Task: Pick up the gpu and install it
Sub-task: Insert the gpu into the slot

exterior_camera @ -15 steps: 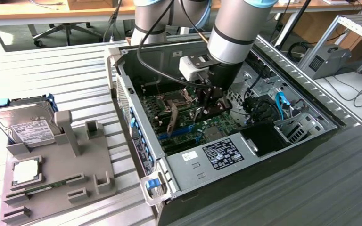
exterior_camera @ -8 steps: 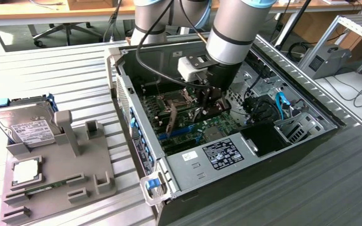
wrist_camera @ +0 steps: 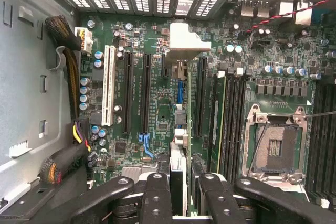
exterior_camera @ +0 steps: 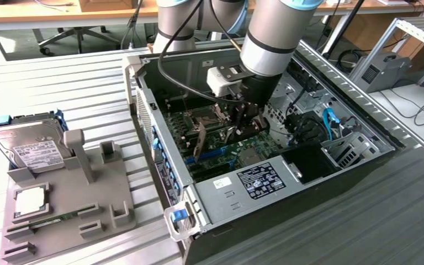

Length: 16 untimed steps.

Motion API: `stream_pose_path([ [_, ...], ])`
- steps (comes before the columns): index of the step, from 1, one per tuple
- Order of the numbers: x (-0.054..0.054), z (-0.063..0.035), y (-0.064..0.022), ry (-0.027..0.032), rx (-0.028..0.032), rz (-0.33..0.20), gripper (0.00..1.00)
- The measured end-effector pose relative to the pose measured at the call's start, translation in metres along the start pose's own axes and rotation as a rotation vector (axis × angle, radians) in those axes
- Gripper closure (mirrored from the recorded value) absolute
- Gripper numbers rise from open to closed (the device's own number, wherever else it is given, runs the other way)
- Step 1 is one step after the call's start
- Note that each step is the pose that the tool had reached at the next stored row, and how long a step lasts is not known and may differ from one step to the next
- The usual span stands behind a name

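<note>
GPU: the gpu (wrist_camera: 178,129) stands on edge between the gripper's (wrist_camera: 180,192) fingers, clamped, its silver bracket end over the motherboard (wrist_camera: 157,114) slots inside the open computer case (exterior_camera: 220,204).
Gripper: closed on the card, low inside the case.
Surface: slatted metal table (exterior_camera: 64,83); a grey parts fixture (exterior_camera: 72,204) at the exterior view's left carries a hard drive (exterior_camera: 28,141) in a blue frame.
Room: office chair and benches behind.
Writing: labels on the power supply (exterior_camera: 260,179) and drive, too small to read.
Hidden: the card's face and its lower edge cannot be made out.
</note>
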State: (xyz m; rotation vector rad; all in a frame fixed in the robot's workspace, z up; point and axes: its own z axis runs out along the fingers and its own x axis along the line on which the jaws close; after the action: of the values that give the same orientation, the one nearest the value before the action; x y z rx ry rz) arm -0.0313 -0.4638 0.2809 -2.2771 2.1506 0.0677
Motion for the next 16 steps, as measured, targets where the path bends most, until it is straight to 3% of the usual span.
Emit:
stream_pose_path([
  [16,-0.0001,0.0026,0.0032,0.0000,0.0000,0.000,0.74],
])
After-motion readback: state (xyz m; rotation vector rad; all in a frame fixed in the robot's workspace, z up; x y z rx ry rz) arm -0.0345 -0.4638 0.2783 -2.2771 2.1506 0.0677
